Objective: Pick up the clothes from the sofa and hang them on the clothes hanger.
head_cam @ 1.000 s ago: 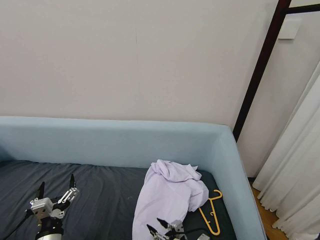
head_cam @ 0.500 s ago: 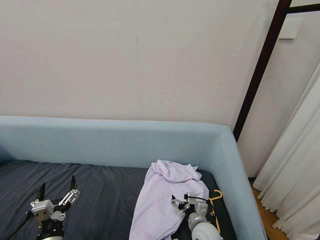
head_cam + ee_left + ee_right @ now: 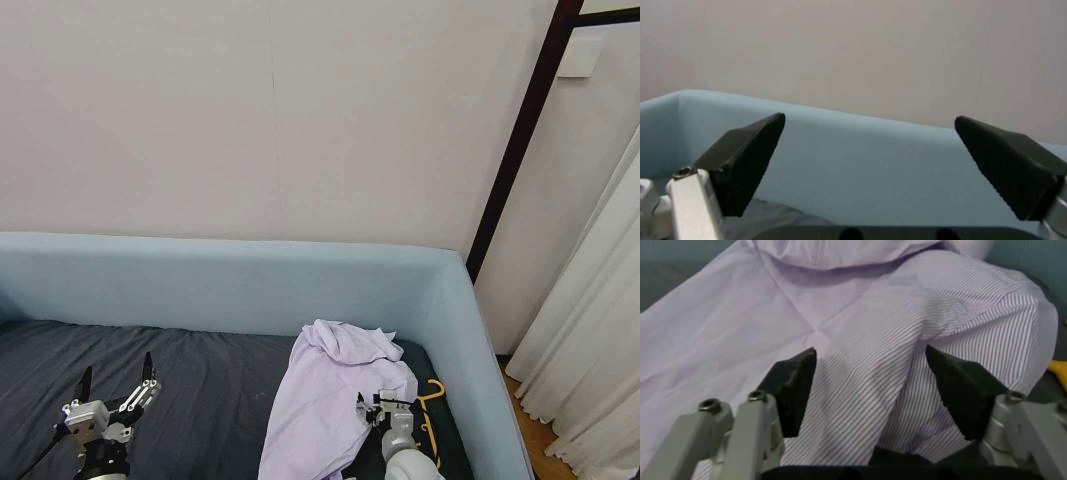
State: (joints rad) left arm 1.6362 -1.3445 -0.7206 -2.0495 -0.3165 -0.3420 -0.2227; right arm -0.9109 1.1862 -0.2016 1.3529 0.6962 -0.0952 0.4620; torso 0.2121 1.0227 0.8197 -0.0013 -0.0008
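Directly under the right hand (image 3: 377, 406), spread and empty: lilac striped shirt (image 3: 335, 370), crumpled on sofa (image 3: 250, 285); yellow hanger (image 3: 1058, 371) just beside. Best lowered onto a raised fold, pinching cloth only. Well apart, left hand (image 3: 115, 385): spread, idle.

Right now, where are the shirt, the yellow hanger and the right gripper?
shirt (image 3: 325, 385), head view, middle of the cloth.
yellow hanger (image 3: 1059, 371), right wrist view, its visible yellow end.
right gripper (image 3: 870, 354), right wrist view, midway between open fingertips.
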